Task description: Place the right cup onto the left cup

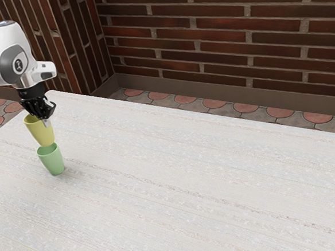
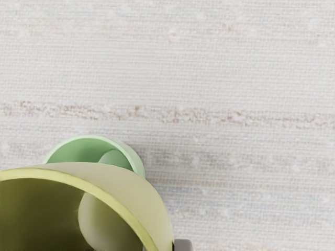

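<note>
Black two-finger gripper (image 1: 46, 120) has the tapered, plastic-looking yellow cup (image 1: 38, 133) pinched by its wall near the rim, 1 finger inside, 1 outside. Hold looks firm enough, though off-center. Yellow cup is mouth up, its base close to the mouth of the tapered, plastic-looking light green cup (image 1: 53, 162), which stands upright on the whitish, streaked table (image 1: 188, 181). Contact between the 2 cups: cannot tell. Wrist view has the green rim (image 2: 137, 158) peeking out past the yellow wall, partly covered by it.

Step in hand, as judged: line up, then nest yellow into green. Task looks well along — grasp and carry done, seating and release left. Center on the 2 cups' axes, not on the fingers; the pinch is at 1 side, so the fingers belong over the rim's edge, not over the middle. Fix any sideways offset before going lower. Keep yellow plumb, go down straight and slow; the taper should help it self-center once the base is inside. Main risk: base catches green's rim, then green tips or slides, or yellow pivots in the pinch. If it catches, lift slightly and recenter — no pushing. Open only once it sits, gently, then retreat straight up so the inner finger doesn't drag the wall.
</note>
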